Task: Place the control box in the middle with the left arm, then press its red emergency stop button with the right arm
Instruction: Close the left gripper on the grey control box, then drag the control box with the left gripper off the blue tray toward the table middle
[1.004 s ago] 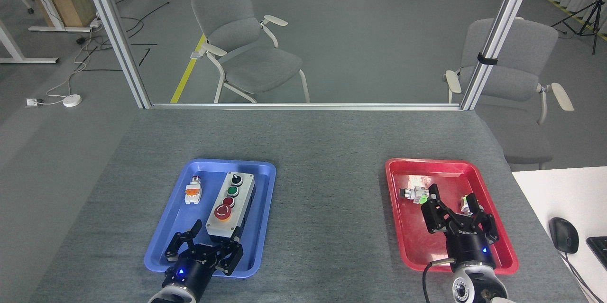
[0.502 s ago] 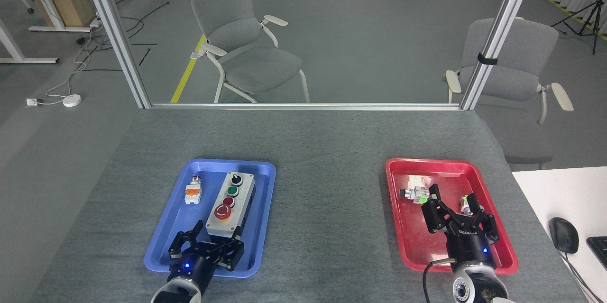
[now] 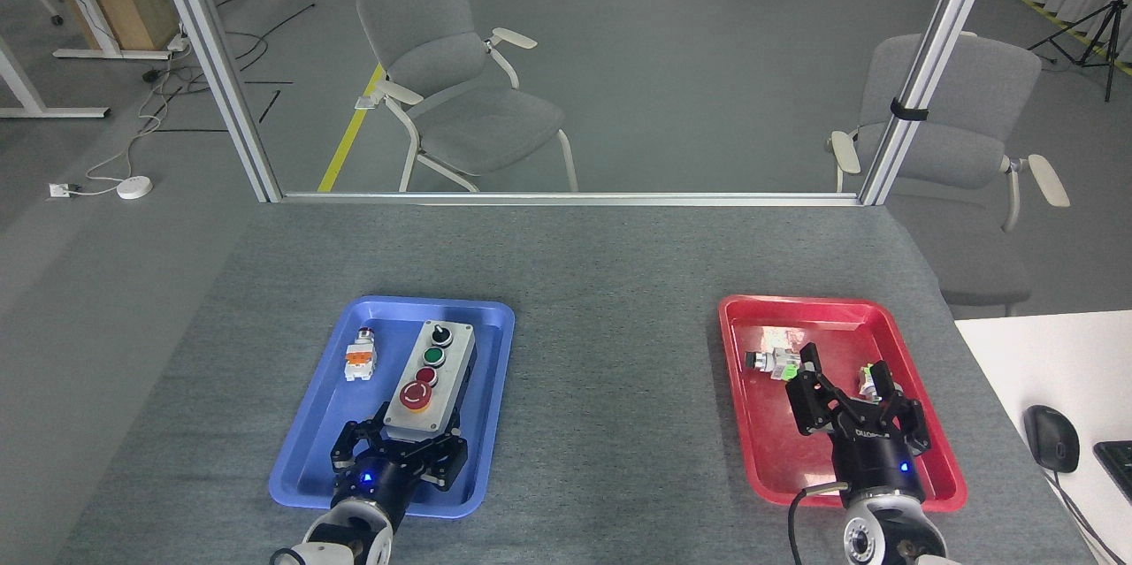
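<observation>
Nearest the robot, the left gripper (image 3: pixel 400 439) sits low over the near end of the blue tray (image 3: pixel 311 443), fingers spread to either side of the control box (image 3: pixel 431 380) at its near end. Whether the pads actually touch the box's sides cannot be told from this angle, but the jaws are clearly apart, not clamped. Over on the right, the right gripper (image 3: pixel 838 377) hovers above the red tray (image 3: pixel 771 457), fingers splayed wide and holding nothing (a black cable curls off its wrist). The box lies lengthwise in the blue tray, right of centre, with the red emergency stop button (image 3: pixel 414 394) at the near end of its row of controls, just ahead of the left gripper. A small white-and-orange switch part (image 3: pixel 360 356) lies to the box's left in the same tray. Small parts (image 3: pixel 772 362) lie in the red tray beside the right gripper. Between the trays, the middle (image 3: pixel 610 370) of the grey surface is plain cloth. Beyond the frame rail stand two grey chairs (image 3: pixel 460 83).
</observation>
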{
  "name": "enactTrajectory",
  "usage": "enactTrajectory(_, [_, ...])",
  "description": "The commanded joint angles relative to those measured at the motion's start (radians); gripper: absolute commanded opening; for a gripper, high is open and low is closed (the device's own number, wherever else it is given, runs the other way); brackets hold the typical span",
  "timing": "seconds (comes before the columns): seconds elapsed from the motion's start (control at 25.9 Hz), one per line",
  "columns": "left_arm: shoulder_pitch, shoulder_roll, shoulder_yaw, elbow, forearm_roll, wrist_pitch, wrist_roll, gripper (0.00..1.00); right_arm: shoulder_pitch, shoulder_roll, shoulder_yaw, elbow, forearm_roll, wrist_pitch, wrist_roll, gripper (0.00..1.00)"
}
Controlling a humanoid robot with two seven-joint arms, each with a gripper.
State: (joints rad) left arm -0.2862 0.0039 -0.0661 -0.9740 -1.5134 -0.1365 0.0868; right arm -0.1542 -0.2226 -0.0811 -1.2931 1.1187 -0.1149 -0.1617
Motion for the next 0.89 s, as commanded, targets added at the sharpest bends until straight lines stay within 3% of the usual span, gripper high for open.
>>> enactTrajectory(0.0, [-0.027, -0.012, -0.009, 0.035, 0.002, 0.0, 0.001, 0.99, 0.001, 0.0, 0.001, 0.0, 0.0, 0.0, 0.001, 1.0])
enactTrajectory(0.27, [-0.06, -0.013, -0.02, 0.087, 0.002, 0.002, 0.001, 0.98, 0.001, 0.0, 0.003, 0.0, 0.0, -0.002, 0.004, 1.0])
enactTrajectory(0.35, [-0.062, -0.013, -0.024, 0.098, 0.002, 0.003, 0.001, 0.93, 0.002, 0.0, 0.003, 0.0, 0.0, -0.002, 0.002, 1.0])
enactTrajectory(0.46, [-0.065, -0.013, -0.024, 0.101, 0.001, 0.002, 0.001, 0.7, 0.002, -0.001, 0.003, 0.0, 0.001, -0.002, 0.002, 1.0])
enactTrajectory(0.58, [-0.068, -0.01, -0.024, 0.101, 0.002, 0.0, -0.001, 0.32, 0.002, -0.003, 0.003, -0.002, 0.001, -0.003, -0.002, 1.0])
enactTrajectory(0.7, [-0.07, -0.012, -0.023, 0.09, 0.012, 0.0, 0.001, 0.04, 0.001, -0.004, 0.001, 0.0, 0.0, -0.003, -0.002, 1.0])
enactTrajectory(0.85, [-0.085, -0.01, -0.014, 0.04, 0.025, 0.002, 0.004, 0.0, -0.001, -0.003, 0.003, -0.002, 0.0, -0.003, 0.001, 1.0])
